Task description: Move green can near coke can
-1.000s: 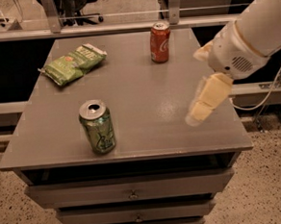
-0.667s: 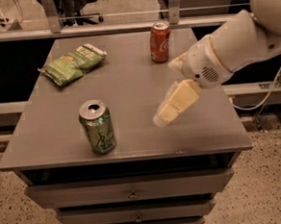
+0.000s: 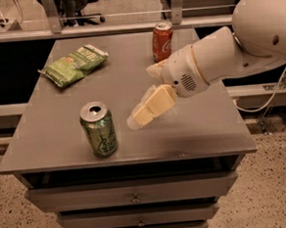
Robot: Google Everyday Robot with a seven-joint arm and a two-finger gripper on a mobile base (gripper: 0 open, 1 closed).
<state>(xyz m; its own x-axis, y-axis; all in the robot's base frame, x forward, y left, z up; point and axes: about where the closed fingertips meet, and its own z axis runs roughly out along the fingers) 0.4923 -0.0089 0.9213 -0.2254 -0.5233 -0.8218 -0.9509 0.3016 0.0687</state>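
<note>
Gripper (image 3: pixel 145 112) has swung in from the desk's (image 3: pixel 208 131) right edge to mid-desk and is now near the green can (image 3: pixel 99 129), not touching it. It is fully open; it holds nothing. Green can stands upright near the front edge, well apart from the coke can (image 3: pixel 162 41) at the back edge. The grasp probably comes next.

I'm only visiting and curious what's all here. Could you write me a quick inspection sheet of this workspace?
Surface: grey table, drawers below.
Job's things: green can upright near the front edge; coke can upright at the back edge, far apart.
Clutter: chip bag lying flat, back, picture's left.
Grippers: hand hovers over the table's middle, beside the green can, not touching it.
Cables: pale cable hangs beside the arm.
Surroundings: speckled floor; office chair behind.
</note>
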